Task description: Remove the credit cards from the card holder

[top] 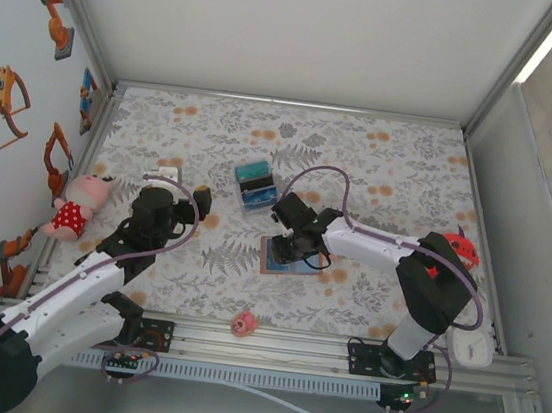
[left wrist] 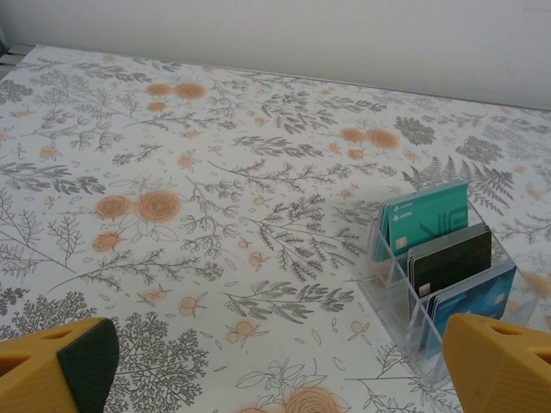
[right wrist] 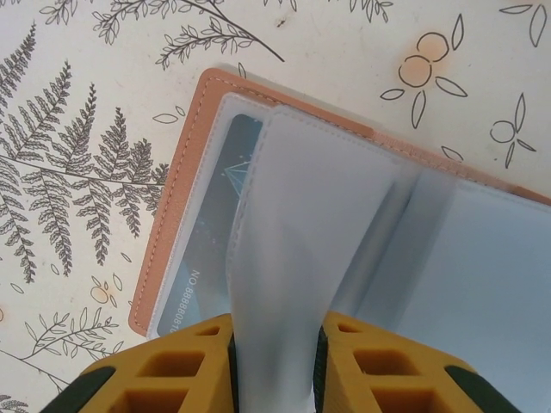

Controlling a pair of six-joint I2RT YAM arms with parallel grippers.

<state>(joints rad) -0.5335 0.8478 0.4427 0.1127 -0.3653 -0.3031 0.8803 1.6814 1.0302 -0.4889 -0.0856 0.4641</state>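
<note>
lying open and flat on the flowered table [top: 380, 179], just right of centre in the overhead frame: card holder [top: 280, 258]. pinched between the pads of the right gripper [right wrist: 275, 366], at the bottom of its wrist frame: one pale pocket leaf, raised off the spread. tucked inside the leftmost pocket, against the tan edge: dark blue card [right wrist: 205, 232] with light markings. expect light, stiff, slick plastic inside a floppy sleeve. better to grip a bare card edge at the pocket mouth than squeeze through the film; cannot tell where that mouth opens. spread wide, clasping nothing: left gripper [left wrist: 275, 370]. at lower right of its wrist frame: clear rack [left wrist: 398, 297] with upright cards [left wrist: 426, 224] in its slots.
</note>
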